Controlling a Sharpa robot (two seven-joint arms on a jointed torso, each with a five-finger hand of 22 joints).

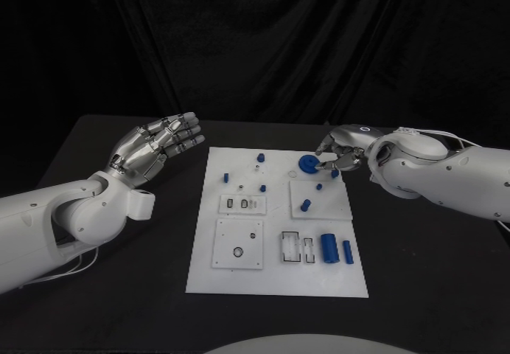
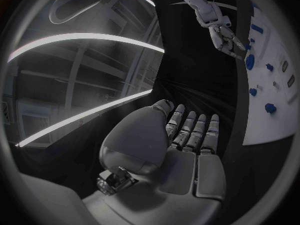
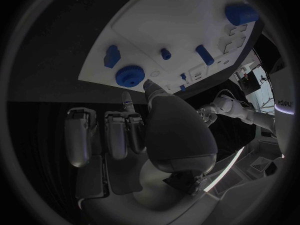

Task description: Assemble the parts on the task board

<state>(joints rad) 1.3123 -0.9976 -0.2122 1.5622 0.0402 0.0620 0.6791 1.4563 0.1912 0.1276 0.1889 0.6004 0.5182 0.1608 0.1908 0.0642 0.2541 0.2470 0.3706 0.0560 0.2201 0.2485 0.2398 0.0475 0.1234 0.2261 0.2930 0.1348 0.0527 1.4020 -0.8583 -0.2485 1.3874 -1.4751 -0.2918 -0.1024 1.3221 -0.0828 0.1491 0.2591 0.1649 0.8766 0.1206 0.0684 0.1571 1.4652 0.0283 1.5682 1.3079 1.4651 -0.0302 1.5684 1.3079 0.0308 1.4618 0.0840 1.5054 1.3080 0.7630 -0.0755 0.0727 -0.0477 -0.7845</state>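
Task board point(image 1: 276, 276): white, smooth, matt, plastic in look. Parts, e.g. blue cylinder point(image 1: 329, 248): smooth blue plastic, slight sheen. Table point(image 1: 127, 310): black, matt. Left hand point(image 1: 158, 145) and right hand point(image 1: 342, 150): silvery, metallic-looking, semi-gloss. Arm shell point(image 1: 446, 177): glossy white plastic.

The board point(image 1: 278, 284) lies at the tabletop's point(image 1: 425, 280) centre. On it, a gear point(image 1: 307, 164) sits at 1 o'clock, just beside the right hand point(image 1: 342, 150). Two cylinders point(image 1: 329, 248) lie side by side at 5 o'clock. Pegs point(image 1: 260, 157) stand toward 12 o'clock. The left hand point(image 1: 158, 146) hangs off the board at 10 o'clock.
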